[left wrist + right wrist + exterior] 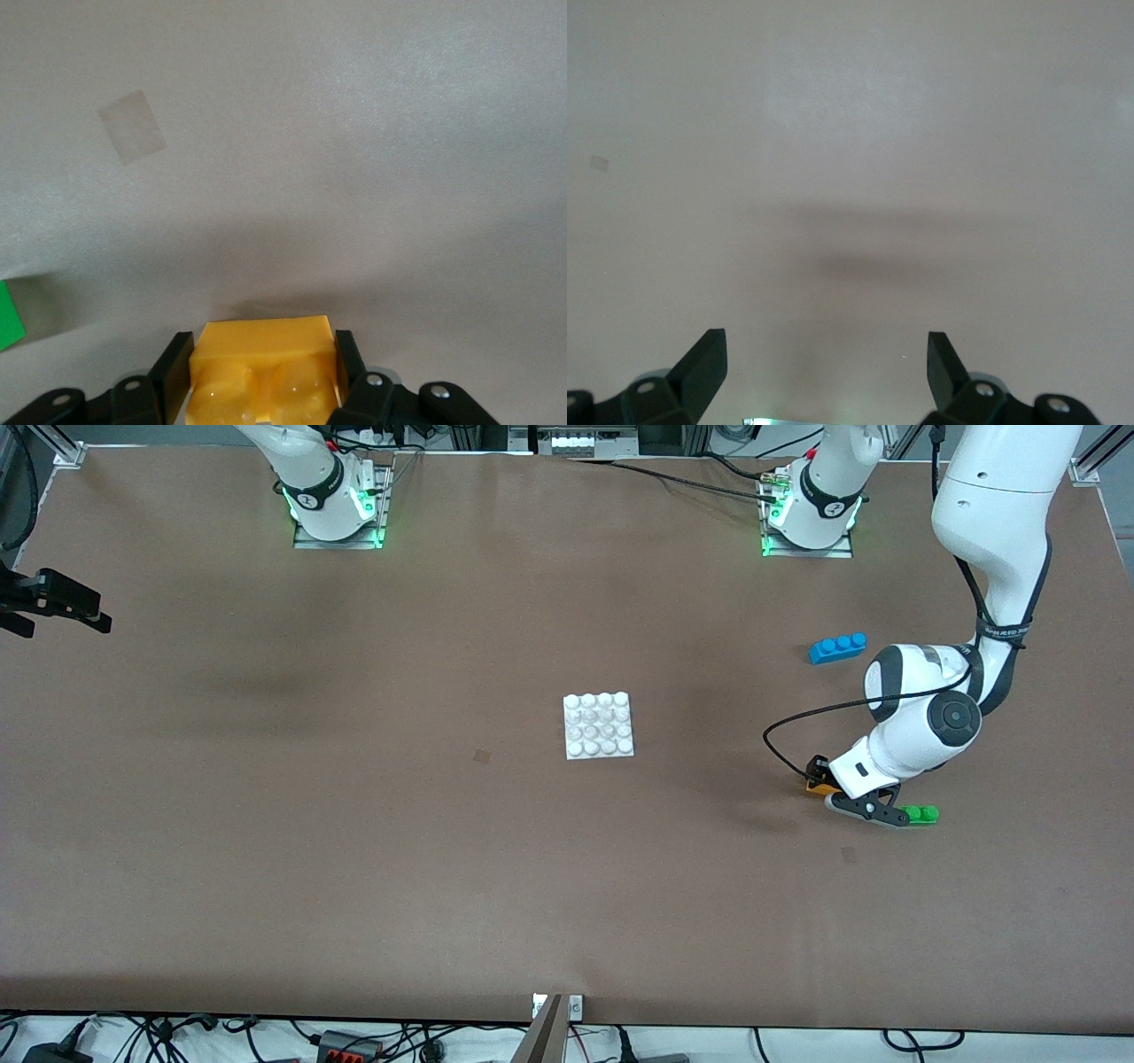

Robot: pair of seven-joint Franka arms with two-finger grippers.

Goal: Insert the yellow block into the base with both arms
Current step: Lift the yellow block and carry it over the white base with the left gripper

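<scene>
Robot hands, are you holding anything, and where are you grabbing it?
The left gripper pinches the yellow block by its two sides. The right gripper is open, holding nothing.

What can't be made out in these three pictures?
- Front view: the small orange-yellow plastic brick is mostly covered by the left pincer.
- Left wrist view: the picture's edge cuts off the brick, and the flat white studded base plate is out of frame.
- Front view: the right pincer is partly cut by the picture's edge.
</scene>
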